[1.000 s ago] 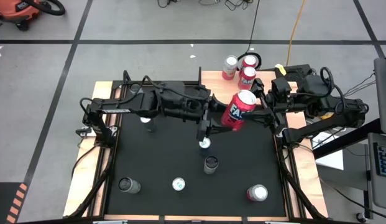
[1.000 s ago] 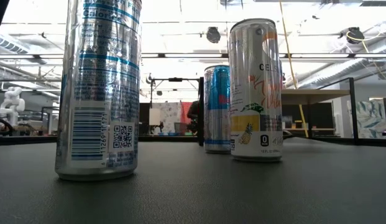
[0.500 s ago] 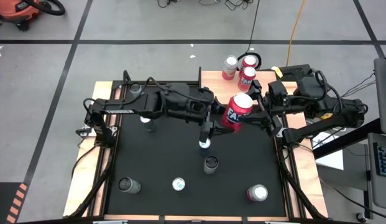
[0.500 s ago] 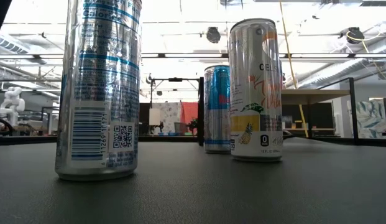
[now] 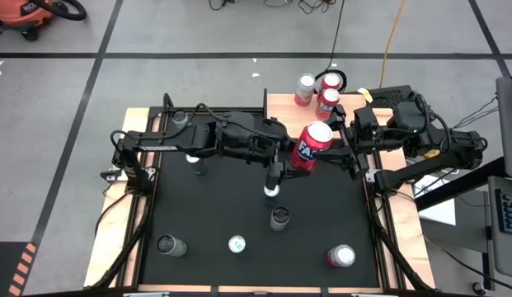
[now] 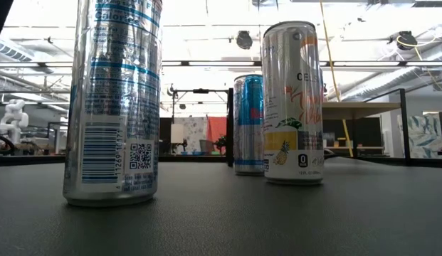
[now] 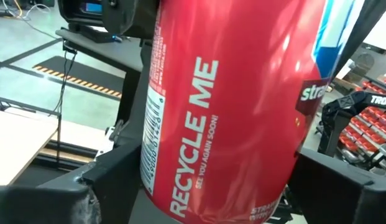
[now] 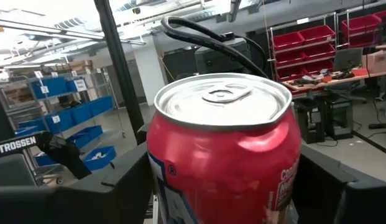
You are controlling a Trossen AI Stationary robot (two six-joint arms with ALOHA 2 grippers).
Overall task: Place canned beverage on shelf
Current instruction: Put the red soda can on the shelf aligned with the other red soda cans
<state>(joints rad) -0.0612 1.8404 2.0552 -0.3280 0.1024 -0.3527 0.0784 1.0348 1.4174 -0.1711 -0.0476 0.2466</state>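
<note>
Red can: a red can is up off the black mat, tilted, silver top toward the far-right corner, between the two grippers near the table's far right.
Right gripper: the right gripper comes in from the right side and is closed around the red can; in the right wrist view the can fills the gap between the dark fingers, lid and pull tab facing the camera.
Left gripper: the left gripper reaches across from the left, with a finger on either side of the can's lower body. In the left wrist view the can's side, printed "RECYCLE ME", sits between the fingers; I cannot tell whether they press on it or stand just clear.
Shelf: the light-wood shelf is at the far edge, just beyond the held can. Three red cans stand close together on its right part.
Mat: several other cans stand apart on the mat; one silver-topped can is just below the left gripper, a dark one nearer.
Low view: a silver can, a blue can and a white can stand upright; neither arm shows.
</note>
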